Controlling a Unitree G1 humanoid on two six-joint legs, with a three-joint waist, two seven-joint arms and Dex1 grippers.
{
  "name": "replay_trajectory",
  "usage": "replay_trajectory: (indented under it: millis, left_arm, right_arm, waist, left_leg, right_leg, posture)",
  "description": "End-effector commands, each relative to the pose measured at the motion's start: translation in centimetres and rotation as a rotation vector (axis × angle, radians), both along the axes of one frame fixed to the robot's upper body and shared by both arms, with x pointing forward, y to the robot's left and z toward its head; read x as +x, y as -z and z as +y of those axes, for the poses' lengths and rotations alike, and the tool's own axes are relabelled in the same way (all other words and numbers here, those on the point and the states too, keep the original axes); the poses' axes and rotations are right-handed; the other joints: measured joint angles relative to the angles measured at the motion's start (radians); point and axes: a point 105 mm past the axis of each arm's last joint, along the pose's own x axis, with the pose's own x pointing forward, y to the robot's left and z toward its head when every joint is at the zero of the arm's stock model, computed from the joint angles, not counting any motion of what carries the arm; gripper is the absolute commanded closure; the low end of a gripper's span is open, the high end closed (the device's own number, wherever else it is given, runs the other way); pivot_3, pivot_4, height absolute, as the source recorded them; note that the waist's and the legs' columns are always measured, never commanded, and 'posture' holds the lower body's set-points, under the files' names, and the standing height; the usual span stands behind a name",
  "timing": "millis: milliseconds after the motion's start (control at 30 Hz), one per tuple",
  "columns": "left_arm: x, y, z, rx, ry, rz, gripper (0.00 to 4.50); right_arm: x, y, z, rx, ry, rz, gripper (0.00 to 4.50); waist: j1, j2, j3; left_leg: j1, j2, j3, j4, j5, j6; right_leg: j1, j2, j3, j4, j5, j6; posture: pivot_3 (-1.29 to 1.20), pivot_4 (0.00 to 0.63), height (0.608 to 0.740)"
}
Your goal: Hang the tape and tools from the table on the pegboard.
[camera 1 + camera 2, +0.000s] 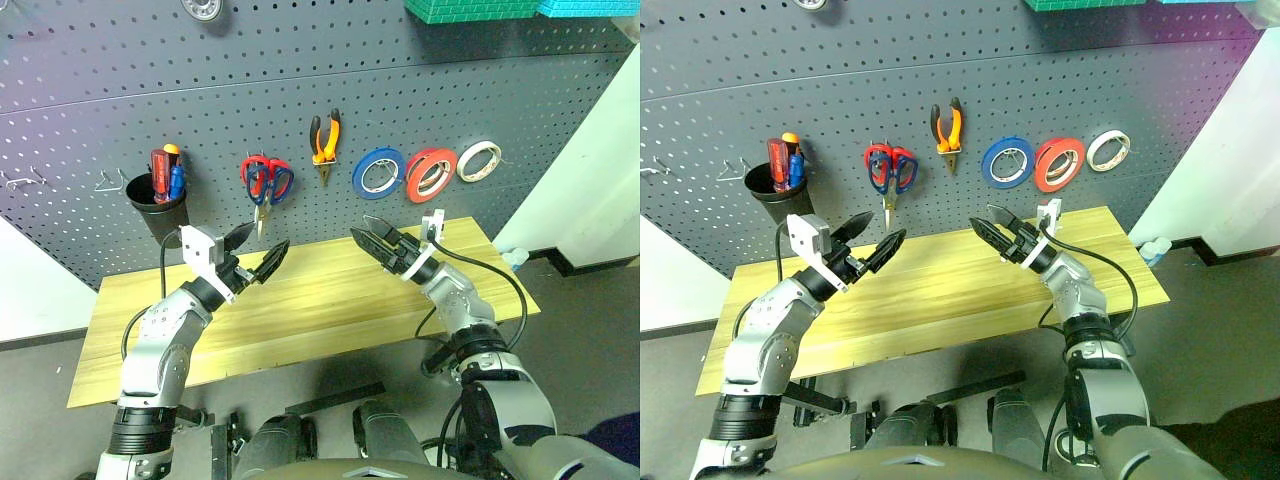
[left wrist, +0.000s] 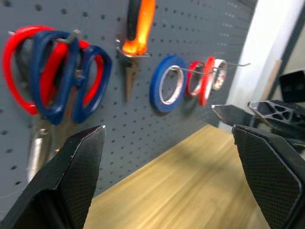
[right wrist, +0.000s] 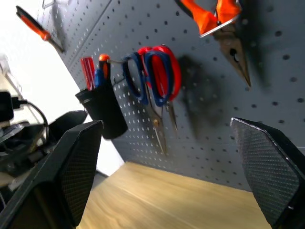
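Note:
The red-orange tape (image 1: 431, 173) hangs on a hook of the dark grey pegboard (image 1: 90, 90), between a blue roll (image 1: 378, 172) and a cream-white roll (image 1: 479, 160). The orange-and-black pliers (image 1: 325, 140) hang to their left. The dark blue scissors (image 2: 71, 81) share a hook with red-handled scissors (image 2: 19, 67). A thin red-handled screwdriver (image 3: 87, 71) stands in a black cup (image 1: 158, 205) on the board. My left gripper (image 1: 270, 235) and right gripper (image 1: 359, 226) hover over the wooden table (image 1: 300, 310), both open and holding nothing, tips pointing toward each other and the board.
The cup also holds orange and blue screwdrivers (image 1: 174, 170). Bare wire hooks (image 1: 110, 181) stick out of the board to the left of the cup. Green and teal bins (image 1: 470, 8) sit at the board's top right. A white wall (image 1: 600, 170) borders the right side.

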Motion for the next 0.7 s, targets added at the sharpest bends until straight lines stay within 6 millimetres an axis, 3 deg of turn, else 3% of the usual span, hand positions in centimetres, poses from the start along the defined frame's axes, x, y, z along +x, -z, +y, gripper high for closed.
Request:
replay_trajectory:
  millis: [33,167,300,433,700]
  left_arm:
    - [0.0,-0.7,1.0,0.012,-0.069,-0.05,0.04]
    - [-0.1,-0.3,2.0,-0.003,-0.148,-0.041,0.04]
    - [-0.2,0.8,3.2,0.031,-0.268,-0.022,0.04]
    - [-0.6,1.4,4.2,0.071,-0.355,-0.021,0.04]
    - [-1.6,2.7,5.1,0.107,-0.436,-0.006,0.04]
  right_arm:
    - [1.1,-1.0,-0.7,-0.067,0.166,-0.029,0.0]
    - [0.8,-0.6,-0.5,-0.12,0.248,-0.018,0.0]
    - [2.1,1.6,-1.9,-0.209,0.471,0.098,0.0]
    - [2.1,3.0,-1.7,-0.111,0.434,0.25,0.0]
    - [1.6,4.0,-3.5,-0.389,0.604,0.132,0.0]
  waist:
    - [0.0,0.001,-0.001]
    - [0.001,0.0,-0.006]
    - [0.002,0.001,-0.011]
    - [0.004,-0.001,-0.023]
    - [0.004,0.001,-0.051]
  left_leg:
    - [0.0,0.0,0.0,0.0,0.0,0.0]
    - [0.0,0.0,0.0,-0.001,0.0,0.0]
    - [0.0,0.0,0.0,-0.004,0.001,-0.001]
    - [0.001,-0.001,0.0,-0.009,0.002,-0.003]
    - [0.002,-0.001,0.0,-0.013,0.002,-0.003]
  right_leg:
    - [0.0,0.0,0.0,0.0,0.0,0.0]
    - [-0.001,0.0,0.0,0.0,0.0,0.0]
    - [-0.002,0.0,0.001,0.0,-0.001,-0.001]
    - [-0.003,0.0,0.001,-0.001,-0.001,-0.002]
    - [-0.003,0.0,0.001,-0.003,-0.003,-0.004]
  posture:
    - [-0.17,0.064,0.729]
    - [-0.17,0.058,0.729]
    - [-0.16,0.047,0.729]
    - [-0.16,0.037,0.729]
    - [-0.17,0.0,0.729]
